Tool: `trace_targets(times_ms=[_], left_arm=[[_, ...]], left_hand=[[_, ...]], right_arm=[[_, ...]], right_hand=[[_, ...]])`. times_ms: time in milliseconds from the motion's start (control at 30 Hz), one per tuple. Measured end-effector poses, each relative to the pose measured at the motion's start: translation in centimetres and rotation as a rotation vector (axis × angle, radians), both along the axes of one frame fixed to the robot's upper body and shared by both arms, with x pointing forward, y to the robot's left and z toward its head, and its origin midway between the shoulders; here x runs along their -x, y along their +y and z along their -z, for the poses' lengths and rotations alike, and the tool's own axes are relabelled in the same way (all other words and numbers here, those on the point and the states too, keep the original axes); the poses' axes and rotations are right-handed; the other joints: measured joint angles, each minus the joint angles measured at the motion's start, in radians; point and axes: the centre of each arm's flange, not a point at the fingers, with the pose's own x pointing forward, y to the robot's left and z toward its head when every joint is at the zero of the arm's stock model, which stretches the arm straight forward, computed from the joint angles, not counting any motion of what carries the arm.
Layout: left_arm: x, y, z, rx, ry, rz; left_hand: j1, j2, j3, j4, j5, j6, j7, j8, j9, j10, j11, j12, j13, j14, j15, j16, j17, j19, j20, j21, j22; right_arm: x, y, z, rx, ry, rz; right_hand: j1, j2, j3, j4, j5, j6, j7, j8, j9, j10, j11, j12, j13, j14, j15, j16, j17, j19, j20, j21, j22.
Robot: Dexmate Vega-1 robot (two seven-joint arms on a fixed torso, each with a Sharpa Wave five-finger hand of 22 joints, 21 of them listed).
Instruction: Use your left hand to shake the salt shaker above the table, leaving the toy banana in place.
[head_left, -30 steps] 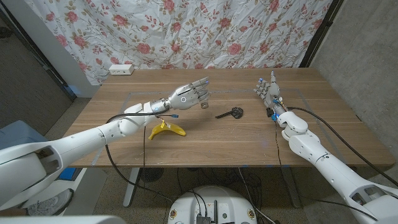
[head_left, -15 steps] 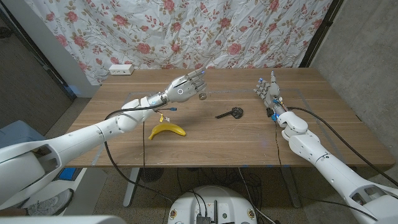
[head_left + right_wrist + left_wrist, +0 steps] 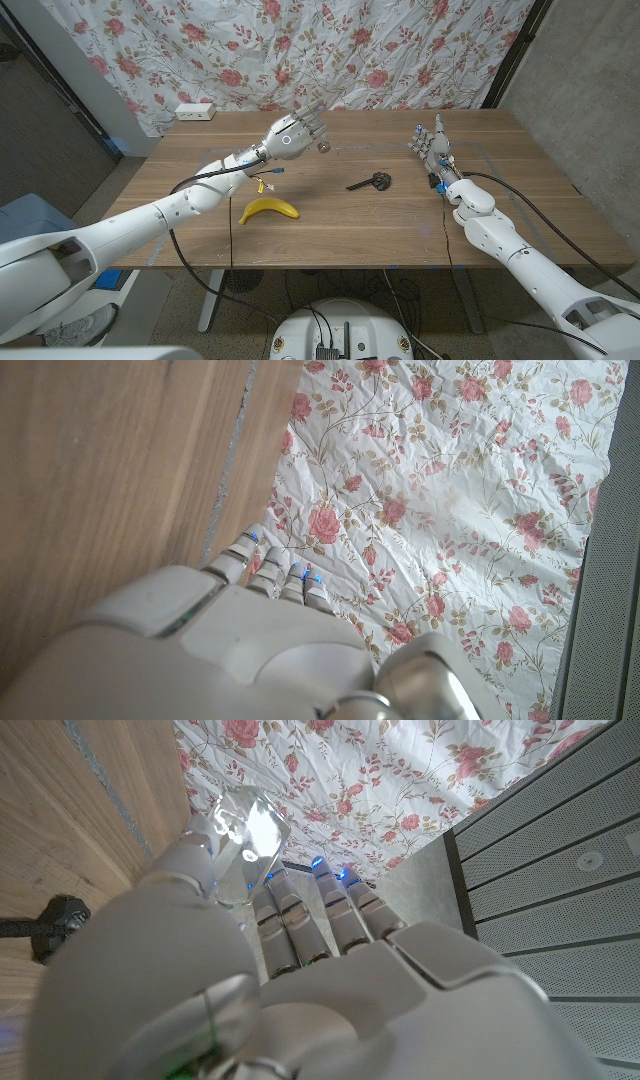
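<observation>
**Left hand holds shaker aloft; banana on table**

Wooden table (image 3: 330,215) stands before a rose-patterned curtain (image 3: 300,50), with a white power strip (image 3: 194,111) lying at its far left corner.

Left hand (image 3: 292,138) is raised over the far left-centre of the table, clear of the surface. It grips the salt shaker (image 3: 323,146), which projects from the fingers on the side toward the table's middle. The left wrist view confirms the hold: the clear glass body of the shaker (image 3: 243,835) sits between the thumb and the curled fingers (image 3: 300,925), with the curtain beyond.

Toy banana (image 3: 268,209) lies on the table nearer the robot than the raised hand, apart from it and untouched. Thin coloured wires at the left wrist hang just above and beside the banana; contact cannot be determined.

A small black object (image 3: 372,182) with a short handle lies on the table near the centre, between the two arms, well apart from the banana.

Right hand (image 3: 430,142) stands at the right side of the table, fingers extended forward and close together, holding nothing. It is clear of the surface.
</observation>
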Motion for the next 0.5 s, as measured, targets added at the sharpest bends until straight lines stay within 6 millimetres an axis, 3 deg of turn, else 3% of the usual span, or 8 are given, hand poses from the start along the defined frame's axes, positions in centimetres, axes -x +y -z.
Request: trace_targets(times_ms=[500], left_arm=[[0.04, -0.22, 0.39, 0.095, 0.06, 0.003]], left_hand=[[-0.005, -0.005, -0.009, 0.002, 0.0, 0.0, 0.0, -0.003, 0.0, -0.005, 0.005, 0.0, 0.0, 0.0, 0.0, 0.0, 0.0, -0.004, 0.004, 0.0, 0.0]], right_arm=[[-0.01, 0.0, 0.0, 0.0, 0.0, 0.0]], right_hand=[[0.0, 0.0, 0.0, 0.0, 0.0, 0.0, 0.0, 0.0, 0.0, 0.0, 0.0, 0.0, 0.0, 0.0, 0.0, 0.0, 0.0, 0.0, 0.0, 0.0, 0.0]])
